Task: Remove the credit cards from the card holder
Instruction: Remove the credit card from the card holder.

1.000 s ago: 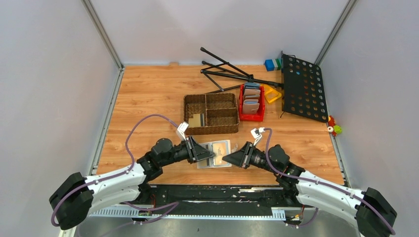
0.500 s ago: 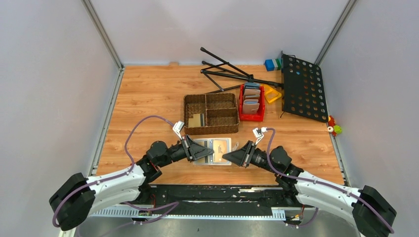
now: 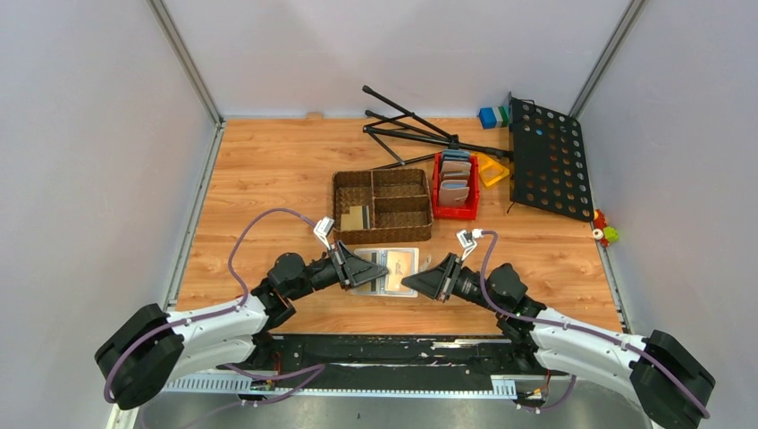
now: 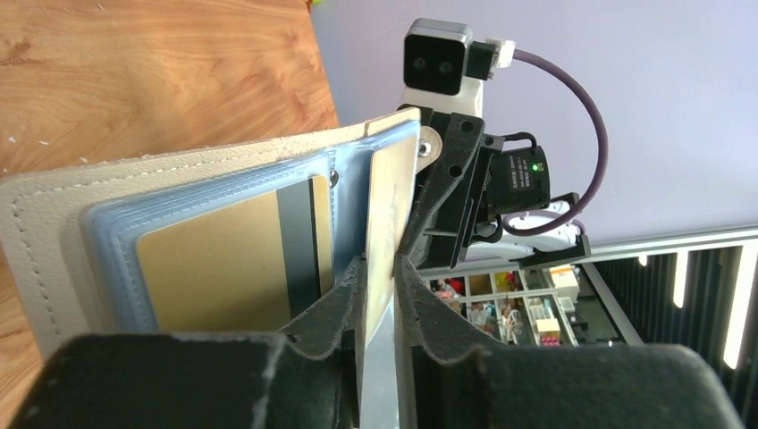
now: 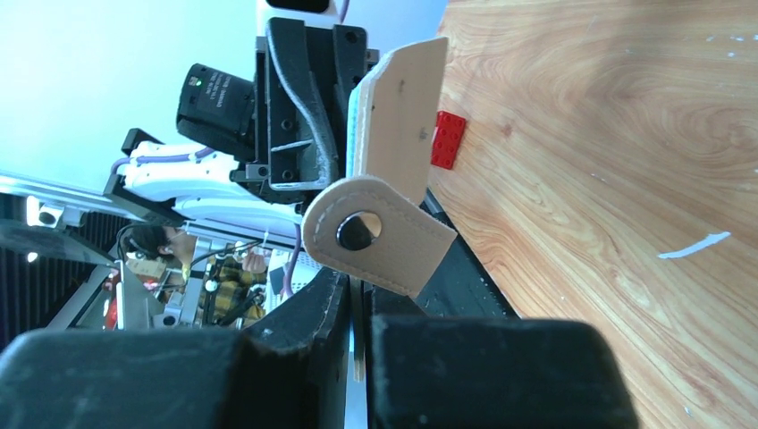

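Beige, stitched, palm-sized folding card holder (image 4: pixel 40 241) is held spread open in the air above the front part of the wood-grain tabletop (image 3: pixel 268 170), just in front of the brown woven basket (image 3: pixel 393 234) and between the tips of the two arms. Its cover is matte, with a line of pale stitching along the rim. Inside are glossy pale blue-grey plastic pockets, and through one of them shows a tan-gold card (image 4: pixel 214 268) with a dark stripe down one side; any print on it is too faint to read. The left gripper (image 4: pixel 380 265) has its black fingers pressed onto a raised pocket leaf carrying a second tan card (image 4: pixel 393 192), and the leaf stands nearly edge-on to the wrist camera. The right gripper (image 5: pixel 357 290) is nipped on the thin edge of the cover just under the rounded strap tab (image 5: pixel 402 246), whose dark metal snap faces the lens. In the basket's near-left compartment lies a flat tan card (image 3: pixel 357 217). Right of the basket stands a red plastic bin (image 3: pixel 454 213) with wallets upright in it. Beyond that a black perforated music-stand plate (image 3: pixel 547 156) lies flat, its thin black legs (image 3: pixel 407 125) splayed across the far side. The holder is well apart from the metal rails (image 3: pixel 195 223) at both sides of the table.
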